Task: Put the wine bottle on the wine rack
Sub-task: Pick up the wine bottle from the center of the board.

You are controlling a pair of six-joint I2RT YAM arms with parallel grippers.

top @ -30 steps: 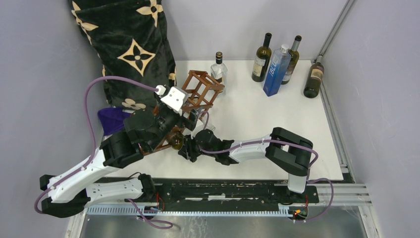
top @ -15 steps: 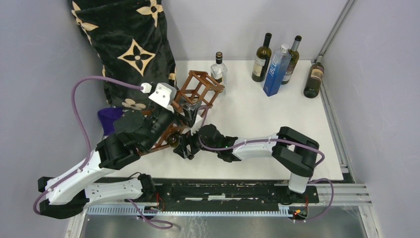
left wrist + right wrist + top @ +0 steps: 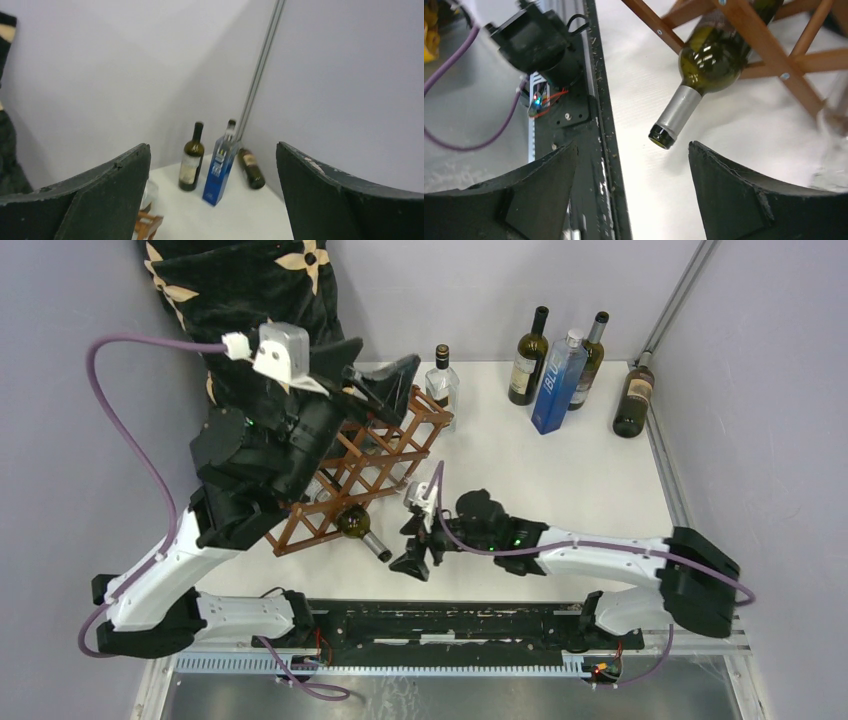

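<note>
Wine bottle, dark green glass with a grey foil neck (image 3: 709,65): its mouth lies just ahead of my right pincer (image 3: 631,145), at nine o'clock in the overhead view. That pincer is released, fingers spread and gripping nothing. The bottle's body is lodged among the bars at the near end of the reddish-brown wooden open-frame rack (image 3: 769,45), neck pointing to five o'clock.

Procedure: retreat straight toward three o'clock with fingers wide, brushing neither neck nor bars.

My left pincer (image 3: 372,368), likewise released, hangs over the rack's far end at eleven o'clock.
</note>
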